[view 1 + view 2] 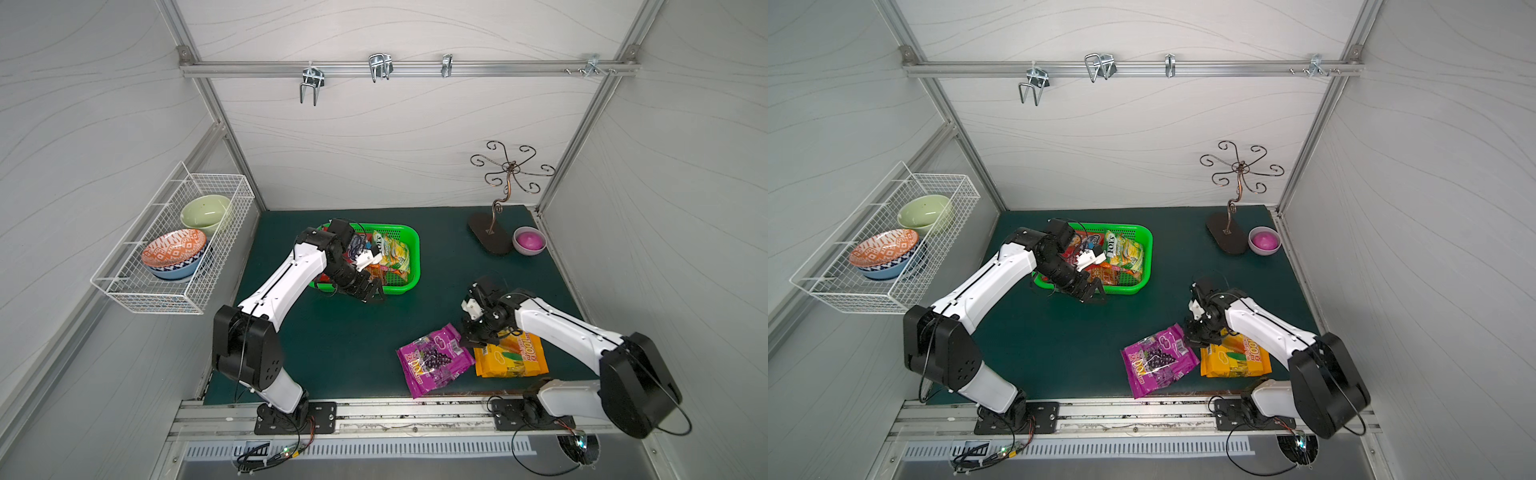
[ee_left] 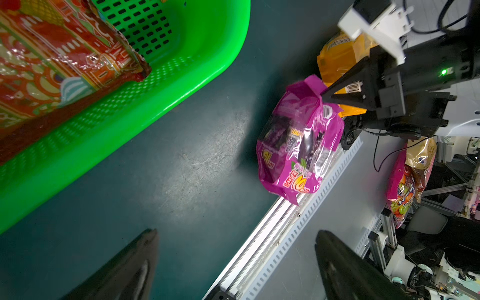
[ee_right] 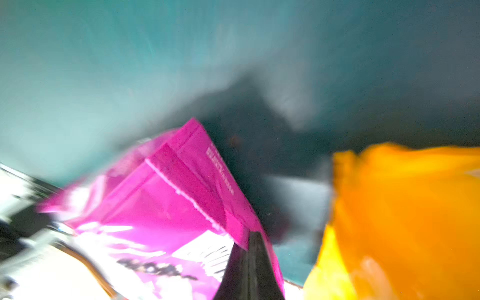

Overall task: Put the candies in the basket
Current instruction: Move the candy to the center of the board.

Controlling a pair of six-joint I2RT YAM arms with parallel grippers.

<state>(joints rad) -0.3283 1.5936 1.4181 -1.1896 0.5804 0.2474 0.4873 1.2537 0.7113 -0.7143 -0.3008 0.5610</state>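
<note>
Overhead stereo pair; close wrist cameras

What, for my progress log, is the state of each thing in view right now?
Bright green perforated plastic basket: on the mat, holding several bags.
Green-yellow glossy bag: lying inside the basket.
Purple glossy bag with grapes: outside the basket, corner pinched.
Yellow-orange glossy bag: flat on the mat, outside the basket.
Left gripper: open, empty, by the basket's near wall.
Right gripper: shut on the purple bag's corner.
</note>
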